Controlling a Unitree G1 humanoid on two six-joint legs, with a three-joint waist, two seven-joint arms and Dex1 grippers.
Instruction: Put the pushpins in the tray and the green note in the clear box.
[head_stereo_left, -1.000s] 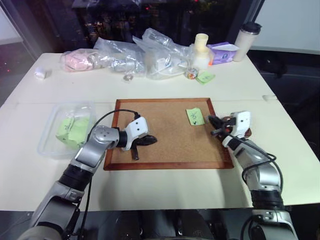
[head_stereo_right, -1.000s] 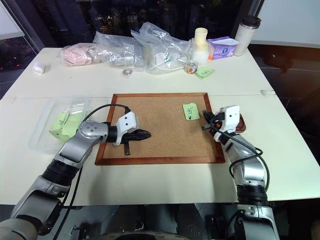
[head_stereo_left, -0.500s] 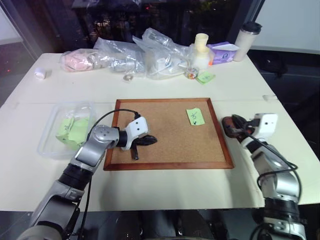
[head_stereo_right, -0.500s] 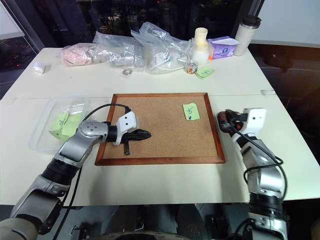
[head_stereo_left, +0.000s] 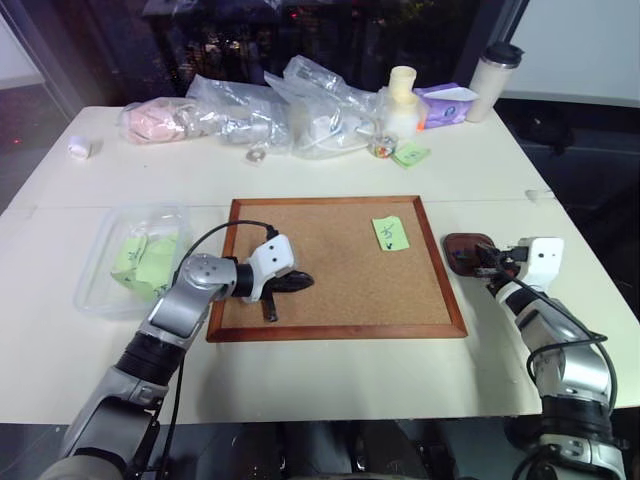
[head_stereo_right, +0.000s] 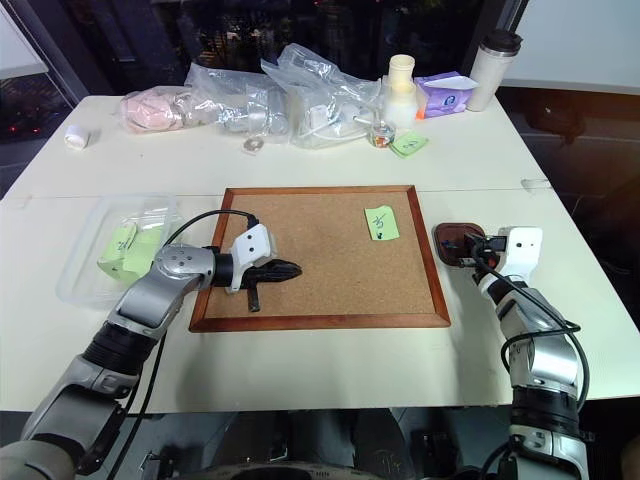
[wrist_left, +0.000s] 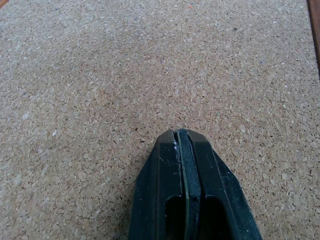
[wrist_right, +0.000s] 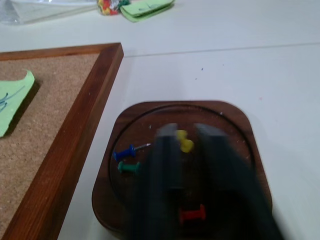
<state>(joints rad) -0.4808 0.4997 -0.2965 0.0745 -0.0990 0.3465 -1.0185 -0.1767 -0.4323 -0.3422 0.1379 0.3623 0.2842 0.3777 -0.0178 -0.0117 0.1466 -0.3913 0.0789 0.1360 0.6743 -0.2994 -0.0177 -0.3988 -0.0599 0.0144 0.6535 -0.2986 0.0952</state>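
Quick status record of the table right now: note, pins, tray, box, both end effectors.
green note: on the cork board, not yet in the box
clear box: left of the board, green papers inside
tray: right of the board; blue, green, red pushpins lying in it
yellow pin: between the fingers, over the tray
right end effector: just starting to open, above the tray
left end effector: shut, empty, over the cork

Blurred claw, tiny pins

My right claw (wrist_right: 186, 150) is smeared in its wrist view, its fingers (wrist_right: 162, 165) hiding part of the tray (wrist_right: 235, 120) floor; a yellow pin (wrist_right: 184, 142) shows between them, whether touching I can't tell. From the head views the pins are almost too small to see. The note's (wrist_right: 12, 102) scribbles are unreadable, the note cut by the edge.
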